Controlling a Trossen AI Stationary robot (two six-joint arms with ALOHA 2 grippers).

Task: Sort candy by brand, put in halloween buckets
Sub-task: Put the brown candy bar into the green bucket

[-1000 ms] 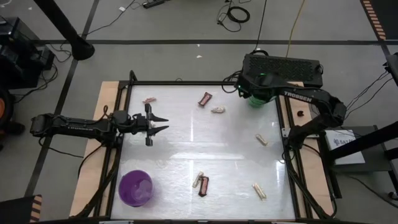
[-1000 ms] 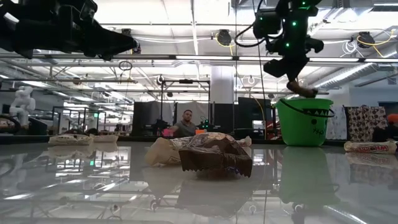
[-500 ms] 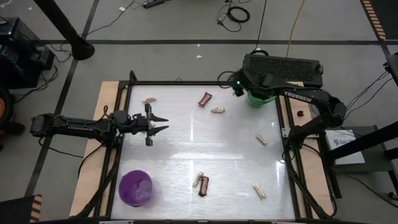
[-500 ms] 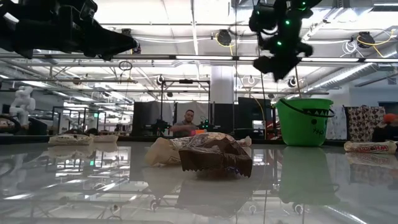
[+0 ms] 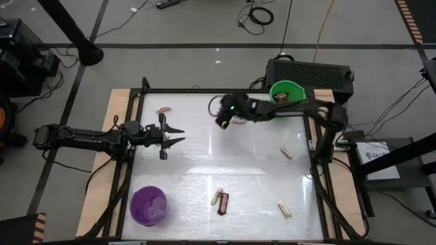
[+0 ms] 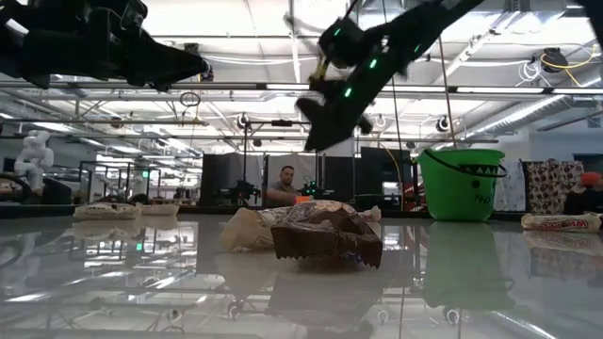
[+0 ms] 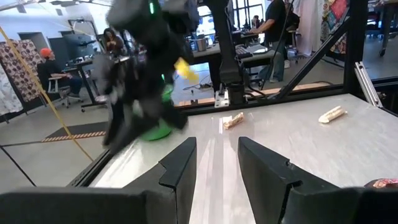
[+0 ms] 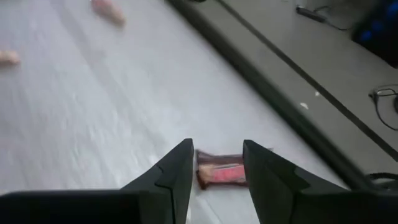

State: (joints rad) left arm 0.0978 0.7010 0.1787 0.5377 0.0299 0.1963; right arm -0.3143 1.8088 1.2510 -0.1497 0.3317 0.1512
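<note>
My right gripper (image 5: 221, 121) (image 6: 318, 139) hangs open above the table near its far edge. A dark red-brown candy bar (image 8: 221, 172) lies flat on the table, showing between its two fingers in the right wrist view; in the high view the arm covers it. The green bucket (image 5: 286, 92) (image 6: 460, 185) stands at the far right corner and the purple bucket (image 5: 148, 205) at the near left. My left gripper (image 5: 176, 134) (image 7: 216, 163) waits open above the left side of the table. One dark bar (image 5: 223, 203) and one pale bar (image 5: 216, 198) lie together near the near edge.
Pale bars lie scattered: one far left (image 5: 163, 109), one on the right (image 5: 287, 152), one near right (image 5: 283, 208). A black frame (image 5: 204, 90) edges the table. Bare tabletop lies in the middle. People show in the room beyond the table.
My right gripper has swung from above the green bucket toward the table's left along the far edge, and has come lower, over the dark bar. The pale candy seen at its fingertips over the bucket a second ago is gone from them.
</note>
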